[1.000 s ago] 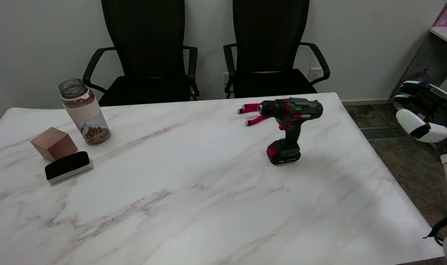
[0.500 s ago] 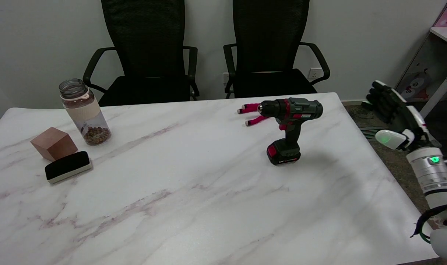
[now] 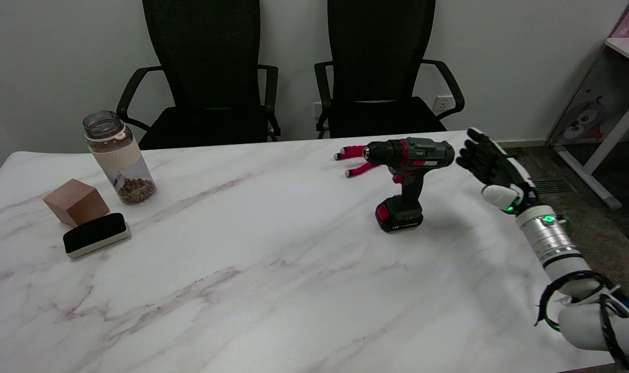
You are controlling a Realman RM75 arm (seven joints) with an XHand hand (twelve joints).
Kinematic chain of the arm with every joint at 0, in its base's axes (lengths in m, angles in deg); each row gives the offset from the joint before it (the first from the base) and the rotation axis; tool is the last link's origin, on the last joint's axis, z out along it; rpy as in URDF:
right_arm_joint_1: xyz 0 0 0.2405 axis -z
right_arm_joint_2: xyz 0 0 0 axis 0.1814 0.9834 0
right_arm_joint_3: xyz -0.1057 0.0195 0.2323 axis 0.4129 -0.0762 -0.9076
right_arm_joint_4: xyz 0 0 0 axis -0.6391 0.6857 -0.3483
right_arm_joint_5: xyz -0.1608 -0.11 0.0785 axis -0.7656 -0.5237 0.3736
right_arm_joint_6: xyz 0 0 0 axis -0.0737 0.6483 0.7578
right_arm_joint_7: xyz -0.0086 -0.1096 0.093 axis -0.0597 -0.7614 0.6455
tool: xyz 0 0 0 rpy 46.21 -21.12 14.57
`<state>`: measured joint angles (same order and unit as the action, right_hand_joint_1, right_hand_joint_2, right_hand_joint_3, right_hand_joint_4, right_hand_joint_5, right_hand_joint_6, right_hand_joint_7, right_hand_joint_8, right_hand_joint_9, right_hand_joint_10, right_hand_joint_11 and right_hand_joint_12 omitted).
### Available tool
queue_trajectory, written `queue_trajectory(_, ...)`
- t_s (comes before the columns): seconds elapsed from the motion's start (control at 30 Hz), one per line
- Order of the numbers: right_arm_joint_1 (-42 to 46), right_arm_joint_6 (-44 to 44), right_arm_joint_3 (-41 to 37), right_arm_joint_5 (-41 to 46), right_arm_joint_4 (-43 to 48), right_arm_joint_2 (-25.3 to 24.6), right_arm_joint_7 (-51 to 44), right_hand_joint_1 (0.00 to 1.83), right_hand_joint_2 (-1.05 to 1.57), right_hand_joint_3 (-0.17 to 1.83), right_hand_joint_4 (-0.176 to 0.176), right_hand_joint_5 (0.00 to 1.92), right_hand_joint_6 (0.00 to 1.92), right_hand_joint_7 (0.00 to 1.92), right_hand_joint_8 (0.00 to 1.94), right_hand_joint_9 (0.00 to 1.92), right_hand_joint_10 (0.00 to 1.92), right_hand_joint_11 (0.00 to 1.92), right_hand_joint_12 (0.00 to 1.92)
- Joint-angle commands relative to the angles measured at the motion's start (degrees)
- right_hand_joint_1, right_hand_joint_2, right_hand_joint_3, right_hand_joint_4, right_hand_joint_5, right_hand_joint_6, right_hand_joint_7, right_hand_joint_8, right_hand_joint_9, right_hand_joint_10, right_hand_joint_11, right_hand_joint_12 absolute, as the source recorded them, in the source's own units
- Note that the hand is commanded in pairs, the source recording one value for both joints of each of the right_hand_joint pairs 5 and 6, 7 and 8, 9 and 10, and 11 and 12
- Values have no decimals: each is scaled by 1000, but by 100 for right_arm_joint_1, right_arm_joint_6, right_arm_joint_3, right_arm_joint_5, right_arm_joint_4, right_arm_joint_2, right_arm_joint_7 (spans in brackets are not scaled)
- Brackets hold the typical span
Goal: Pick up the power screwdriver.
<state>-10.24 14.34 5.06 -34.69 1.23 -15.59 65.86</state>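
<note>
While the power screwdriver (image 3: 409, 176) stood upright on its battery base right of centre on the marble table (image 3: 252, 290), its chuck pointing toward frame left, the right hand (image 3: 488, 166) hovered just beside its rear end, apart from it, fingers (image 3: 472, 150) loosely spread and holding nothing; pink-wrapped legs (image 3: 357, 160) lay behind the chuck; a jar (image 3: 118, 158), wooden cube (image 3: 76, 202) and eraser (image 3: 95, 234) sat at frame left.

The drill (image 3: 408, 176) stood on the table (image 3: 273, 290), right of the jar (image 3: 118, 155). The hand (image 3: 493, 168) was just right of it.
</note>
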Motion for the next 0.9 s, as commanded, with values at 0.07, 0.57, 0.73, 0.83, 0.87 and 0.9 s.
queue_trajectory(0.07, -1480, -692, 1261, -378, 628, -666, 593, 930, -620, 930, 113, 143, 143, 143, 143, 242, 242, 335, 335)
queue_trajectory(0.57, -1454, -771, 1365, -528, 756, -809, 997, 937, -618, 932, 137, 116, 116, 116, 116, 255, 255, 377, 377)
queue_trajectory(0.73, -1480, -771, 1408, -528, 756, -827, 997, 940, -609, 925, 148, 128, 128, 128, 128, 258, 258, 377, 377)
queue_trajectory(0.83, -1480, -771, 1408, -528, 744, -827, 997, 941, -606, 922, 154, 136, 136, 136, 136, 252, 252, 371, 371)
queue_trajectory(0.87, -1480, -771, 1408, -528, 736, -827, 999, 941, -604, 922, 156, 139, 139, 139, 139, 253, 253, 371, 371)
queue_trajectory(0.9, -1482, -771, 1408, -528, 725, -827, 1010, 942, -602, 919, 158, 142, 142, 142, 142, 255, 255, 372, 372)
